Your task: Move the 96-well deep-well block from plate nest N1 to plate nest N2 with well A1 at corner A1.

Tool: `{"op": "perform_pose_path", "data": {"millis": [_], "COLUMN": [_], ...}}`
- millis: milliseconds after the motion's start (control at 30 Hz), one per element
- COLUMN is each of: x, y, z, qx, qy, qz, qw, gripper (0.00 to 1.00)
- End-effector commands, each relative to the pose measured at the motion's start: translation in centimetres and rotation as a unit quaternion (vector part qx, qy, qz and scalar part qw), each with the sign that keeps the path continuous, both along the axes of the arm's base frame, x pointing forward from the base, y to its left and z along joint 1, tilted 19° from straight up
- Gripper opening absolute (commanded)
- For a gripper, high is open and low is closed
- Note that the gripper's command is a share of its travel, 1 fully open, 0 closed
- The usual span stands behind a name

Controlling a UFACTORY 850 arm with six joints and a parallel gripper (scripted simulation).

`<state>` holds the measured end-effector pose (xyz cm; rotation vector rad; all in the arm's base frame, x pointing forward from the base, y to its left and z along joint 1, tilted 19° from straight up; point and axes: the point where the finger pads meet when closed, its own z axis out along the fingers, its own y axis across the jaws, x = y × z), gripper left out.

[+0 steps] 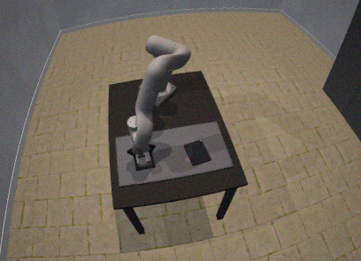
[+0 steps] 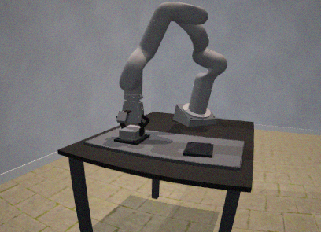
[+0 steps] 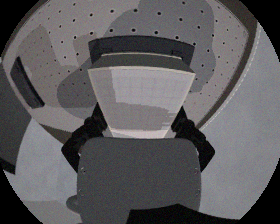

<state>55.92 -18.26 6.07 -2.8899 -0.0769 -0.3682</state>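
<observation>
Deep-well block (image 2: 130,132) sits on nest N2 (image 2: 132,141), fingers (image 2: 133,121) released wide astride its sides, nest N1 (image 2: 198,149) well apart.

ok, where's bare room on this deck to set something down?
Free: the mat between nest N2 and nest N1, the mat strip past N1 to its end, and the table beside the arm's base. N1 holds nothing. Crowded: N2, with the block under the open gripper, arm overhead.
</observation>
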Motion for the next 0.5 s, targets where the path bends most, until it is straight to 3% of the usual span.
{"op": "perform_pose_path", "data": {"millis": [0,467], "x": [0.07,-0.13], "y": [-0.05,-0.23], "z": [0.08,0.83], "qx": [0.000,0.000], "qy": [-0.001,-0.001], "qz": [0.000,0.000], "qw": [1.000,1.000], "gripper": [1.00,1.00]}}
